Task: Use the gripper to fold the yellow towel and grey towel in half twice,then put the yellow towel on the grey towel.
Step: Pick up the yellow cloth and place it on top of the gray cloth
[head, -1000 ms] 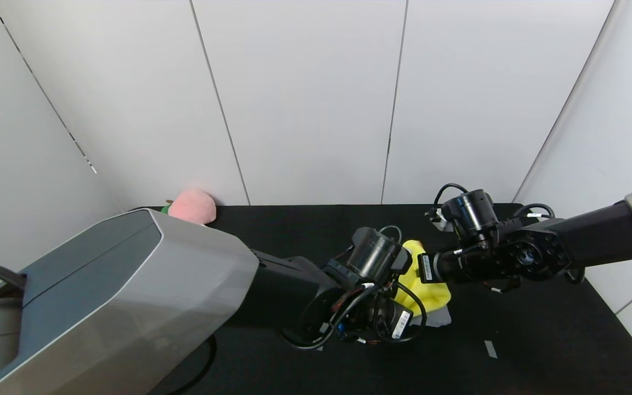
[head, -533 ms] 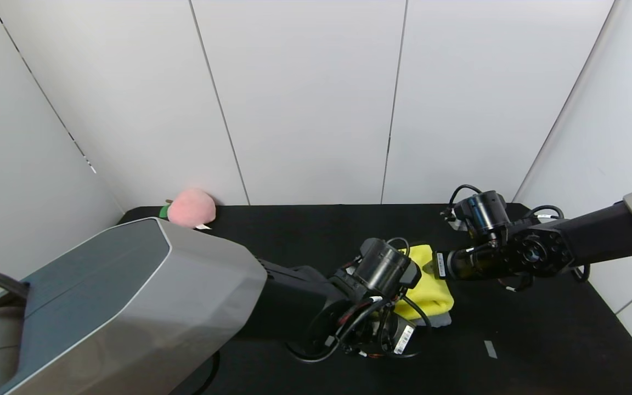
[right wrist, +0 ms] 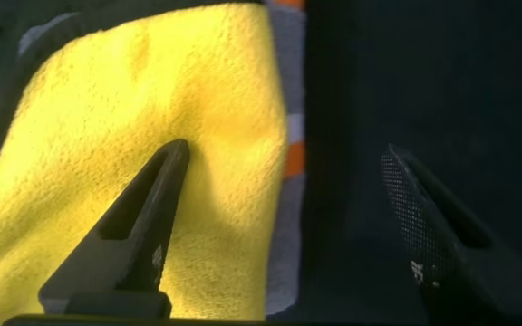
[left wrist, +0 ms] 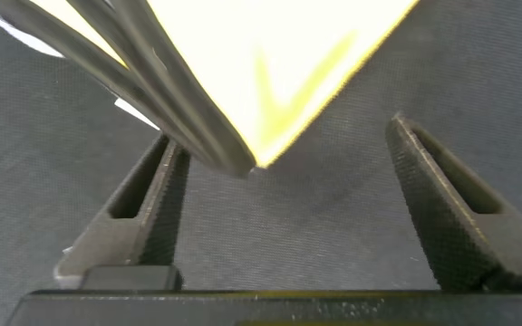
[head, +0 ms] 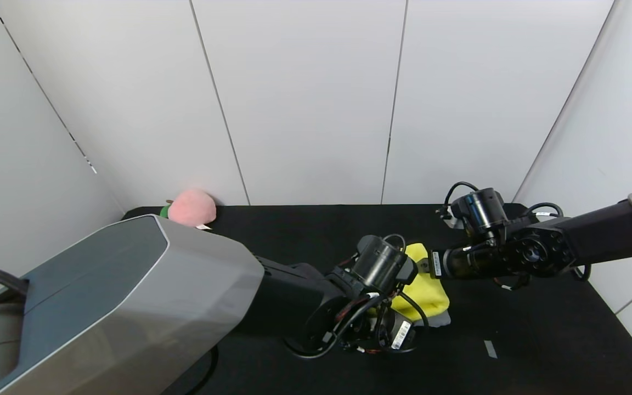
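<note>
The grey towel (head: 441, 319) lies mostly hidden under the yellow towel (head: 423, 291).

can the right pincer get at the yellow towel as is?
Probably yes. The right pincer is open right over the yellow towel, one finger against the fleece, nothing between. The left pincer, also open, crowds the same towel at another corner and could interfere.

A black table (head: 541, 340) carries the grey towel (head: 441, 319) right of centre, a pink plush peach (head: 192, 207) at its far left corner, and a small pale strip (head: 490, 349) near its front right.
</note>
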